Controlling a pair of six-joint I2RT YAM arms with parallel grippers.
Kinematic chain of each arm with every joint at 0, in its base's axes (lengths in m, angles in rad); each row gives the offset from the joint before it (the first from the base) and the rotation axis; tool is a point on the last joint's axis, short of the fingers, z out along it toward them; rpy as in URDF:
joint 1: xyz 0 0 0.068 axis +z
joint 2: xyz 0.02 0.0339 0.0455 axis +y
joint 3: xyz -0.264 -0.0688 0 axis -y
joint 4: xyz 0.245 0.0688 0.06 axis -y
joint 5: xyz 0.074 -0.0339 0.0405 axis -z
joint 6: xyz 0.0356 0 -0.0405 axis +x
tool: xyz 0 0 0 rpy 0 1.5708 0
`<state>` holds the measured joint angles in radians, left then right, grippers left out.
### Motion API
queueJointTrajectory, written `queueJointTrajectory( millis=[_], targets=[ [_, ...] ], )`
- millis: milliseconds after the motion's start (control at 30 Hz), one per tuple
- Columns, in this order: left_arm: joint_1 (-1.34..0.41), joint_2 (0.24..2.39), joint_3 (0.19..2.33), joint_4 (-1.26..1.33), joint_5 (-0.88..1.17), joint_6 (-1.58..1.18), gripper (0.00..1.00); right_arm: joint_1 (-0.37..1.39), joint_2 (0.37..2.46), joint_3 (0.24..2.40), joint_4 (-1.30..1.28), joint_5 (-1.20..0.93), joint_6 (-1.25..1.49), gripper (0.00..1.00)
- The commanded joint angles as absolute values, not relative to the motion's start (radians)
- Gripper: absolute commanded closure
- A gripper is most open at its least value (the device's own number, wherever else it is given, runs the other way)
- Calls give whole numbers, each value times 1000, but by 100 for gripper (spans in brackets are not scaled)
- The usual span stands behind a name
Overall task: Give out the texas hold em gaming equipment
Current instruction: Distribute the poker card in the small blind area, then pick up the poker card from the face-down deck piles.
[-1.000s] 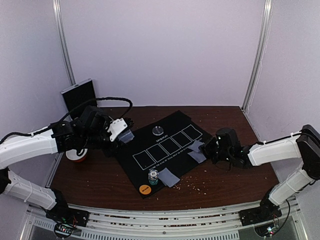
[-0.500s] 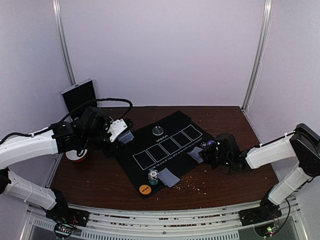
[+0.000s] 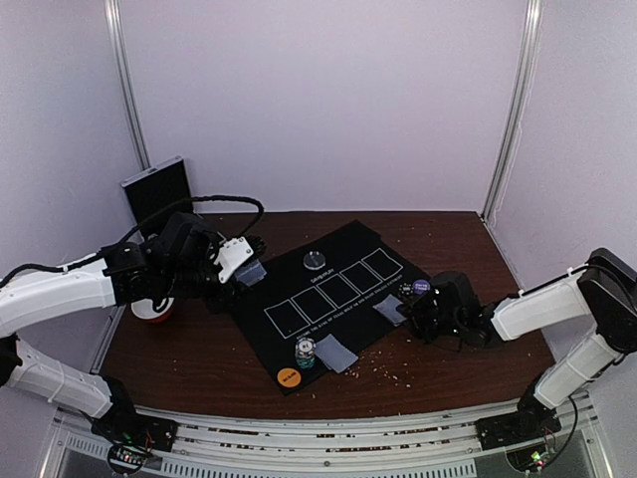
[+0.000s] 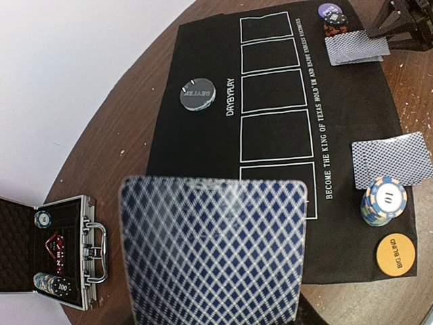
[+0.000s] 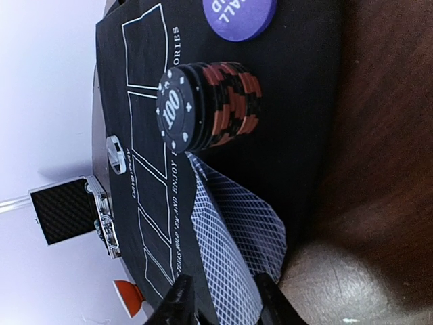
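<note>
My left gripper [image 3: 239, 267] is shut on a deck of blue-backed playing cards [image 4: 213, 250], held above the table left of the black mat [image 3: 328, 299]; the deck hides its fingers in the left wrist view. My right gripper [image 3: 415, 317] is open, its fingertips either side of the near edge of two face-down cards [image 5: 237, 244] on the mat's right end. Beyond them stand a black-and-orange chip stack [image 5: 206, 106] and a purple disc [image 5: 239, 17]. Another card pair [image 4: 392, 159], a multicoloured chip stack [image 4: 384, 200] and an orange disc [image 4: 394, 254] lie at the mat's near end.
A round dealer disc [image 4: 197, 93] lies beside the mat's row of white card boxes. The open silver case [image 4: 57, 250] with chips sits on the table at the back left. A red-and-white bowl [image 3: 154, 311] sits under my left arm. Crumbs dot the brown table.
My right gripper has drawn back from over the cards at the mat's right end, uncovering the purple disc and chip stack. The left arm has not moved.
</note>
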<state>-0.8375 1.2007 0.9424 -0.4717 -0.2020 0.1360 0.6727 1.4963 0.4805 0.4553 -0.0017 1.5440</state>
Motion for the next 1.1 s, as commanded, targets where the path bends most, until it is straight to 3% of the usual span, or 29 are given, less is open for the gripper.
queueJointTrajectory(
  millis=[0,167,367,833,1067],
  targets=[
    [-836,1185,947,-423,-207,142,55,677,1431,466,387,3,1532,61],
    [-836,1191,950,-423,-205,148,55,677,1373,475,277,-1,1483,41],
    [-837,1194,958,-425,-202,155,55,660,1317,480,149,-4,1413,6],
    [-836,1181,967,-440,-198,147,54,627,1421,628,56,-29,1243,3],
    [-836,1177,967,-461,-154,179,54,620,1210,717,-99,193,999,0]
  ],
)
